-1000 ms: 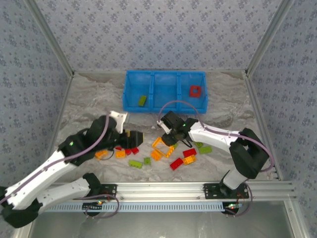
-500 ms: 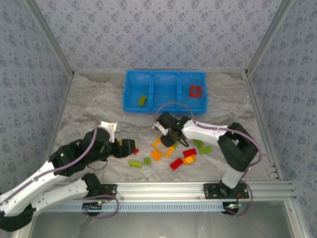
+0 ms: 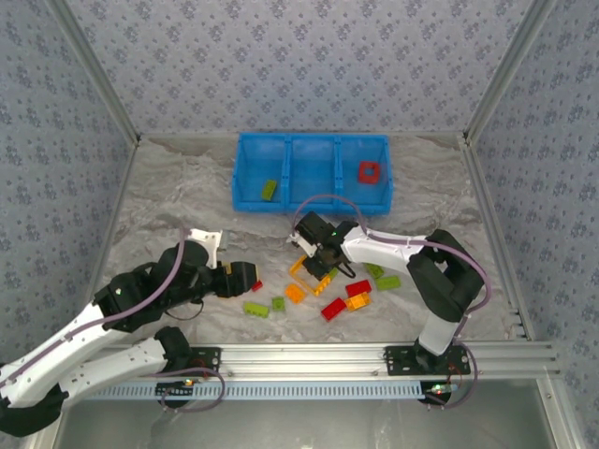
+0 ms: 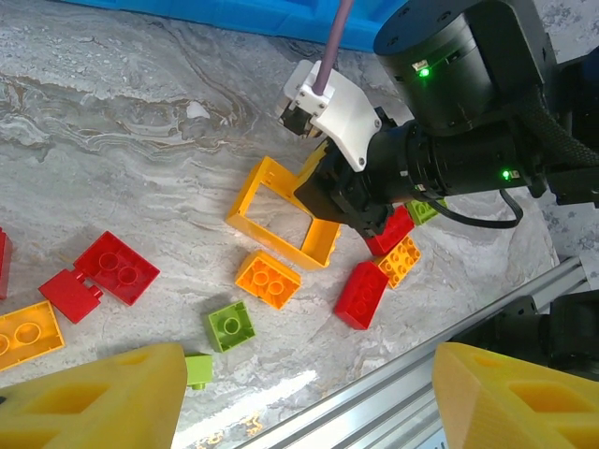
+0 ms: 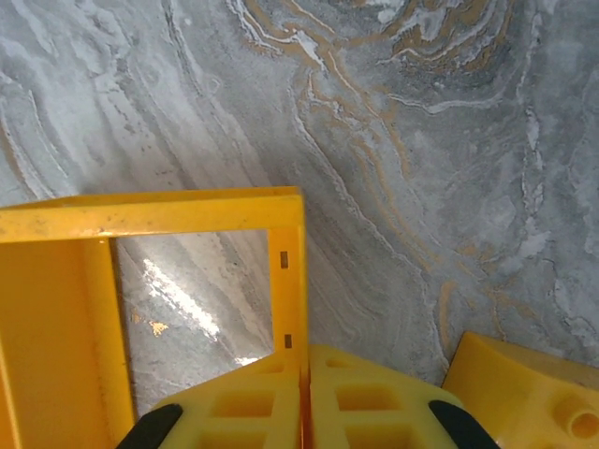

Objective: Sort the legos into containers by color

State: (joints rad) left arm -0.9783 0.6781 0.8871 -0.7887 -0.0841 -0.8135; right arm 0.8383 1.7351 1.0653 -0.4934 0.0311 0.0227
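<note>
Here, from the left side across:

- My left gripper (image 3: 241, 278) hung high over the table (image 3: 168, 201) with its jaws wide apart and nothing between them; in its own wrist view the two yellow fingertips (image 4: 103, 393) stood well apart at the bottom corners.
- Just right of it lay a small red brick (image 3: 255, 285), then a green brick (image 3: 255, 308) and a smaller green one (image 3: 278, 303), all loose on the marble.
- Farther back stood the blue tray (image 3: 309, 138), which had a green brick (image 3: 269, 190) in its left compartment and a red frame (image 3: 372, 172) in its right compartment.
- In front of the tray's middle, the yellow frame (image 3: 301, 272) lay flat on the table with an orange brick (image 3: 295, 293) just beside its near side.
- My right gripper (image 3: 318, 262) had come down on that frame's right wall and was pinched tight on it; in the right wrist view the fingers (image 5: 365, 407) met on either side of the thin yellow wall (image 5: 287, 281).
- Right of the frame lay a red brick (image 3: 332, 309), a second red brick (image 3: 357, 288) touching an orange one (image 3: 357, 301), and two green bricks (image 3: 387, 281) near the right arm.
</note>
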